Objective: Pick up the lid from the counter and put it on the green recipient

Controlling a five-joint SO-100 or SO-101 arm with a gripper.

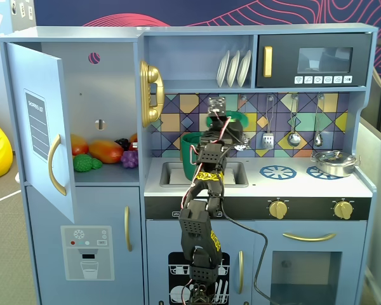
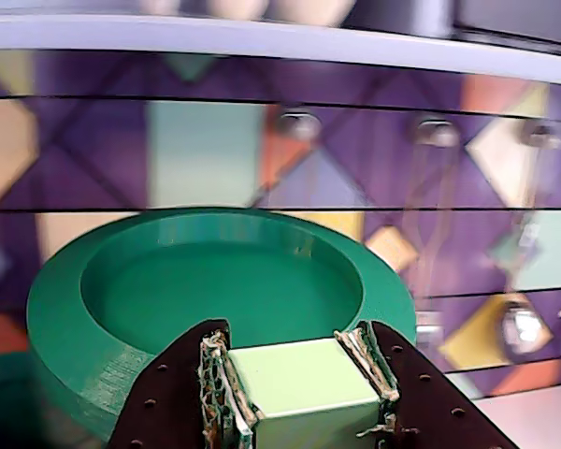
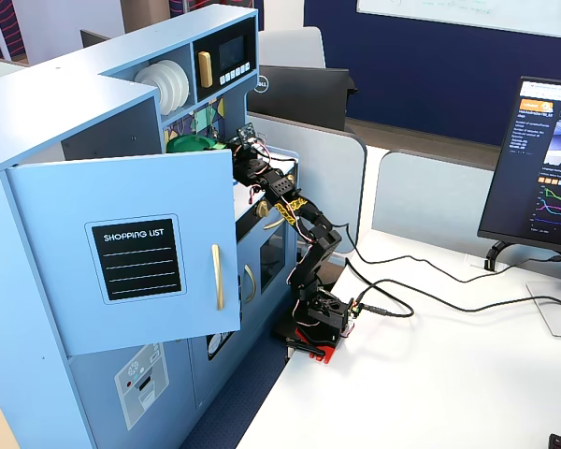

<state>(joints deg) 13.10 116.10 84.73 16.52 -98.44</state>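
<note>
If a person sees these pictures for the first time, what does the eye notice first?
In the wrist view, the gripper holds the green lid by its knob, before the colourful tiled wall. In a fixed view, the black arm rises before the blue toy kitchen, with the green pot by the sink.

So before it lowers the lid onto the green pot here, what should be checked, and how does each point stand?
1. Grip on the lid: ok; in the wrist view the gripper is shut on its pale knob.
2. Lid lifted off the counter: ok; a fixed view shows it held high in front of the backsplash.
3. Lid level: cannot tell; the wrist view shows it from a slant only.
4. Lid centred over the green pot: cannot tell; the arm hides most of the pot.
5. Pot upright: ok, by the part visible at the sink.
6. Hanging utensils clear of the path: ok; they hang to the right in that fixed view.
</note>
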